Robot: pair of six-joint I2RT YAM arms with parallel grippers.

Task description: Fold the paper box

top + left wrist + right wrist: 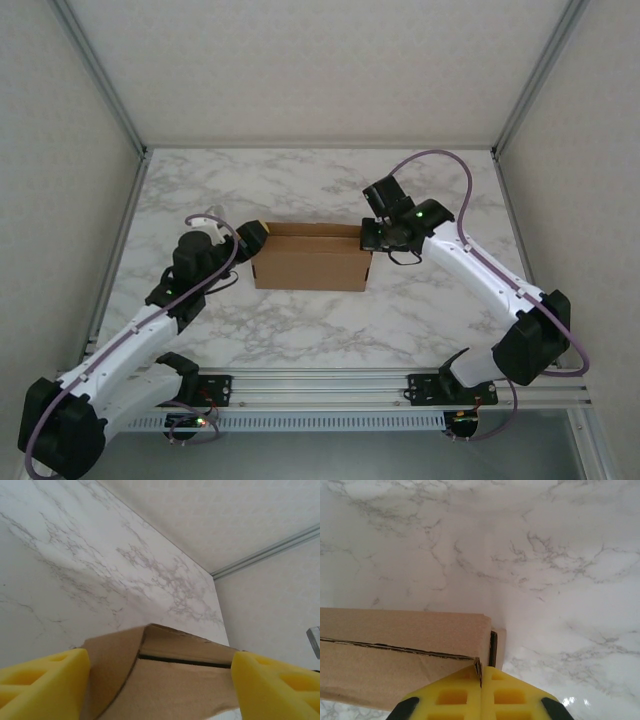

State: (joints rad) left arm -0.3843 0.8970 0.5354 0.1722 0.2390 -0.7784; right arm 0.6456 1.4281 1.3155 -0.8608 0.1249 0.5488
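Box (pixel 310 262) stands mid-counter (pixel 300 180), walls up, shell largely formed, a seam along its top still showing.

Left claw (pixel 159 682) is released wide, fingers either side of the box's left end. Whether they bear on it cannot be told.

Right claw (pixel 481 682) is clenched, with a thin edge of cardboard seen between the fingertips, and its tip is against the box's right end corner.

Judged step: seating the end flaps. The next move calls for steadying one end while the other is pressed home, without crushing a wall.

Brown paper box (pixel 312 262) folded into a shallow rectangle; mid-table, upright.
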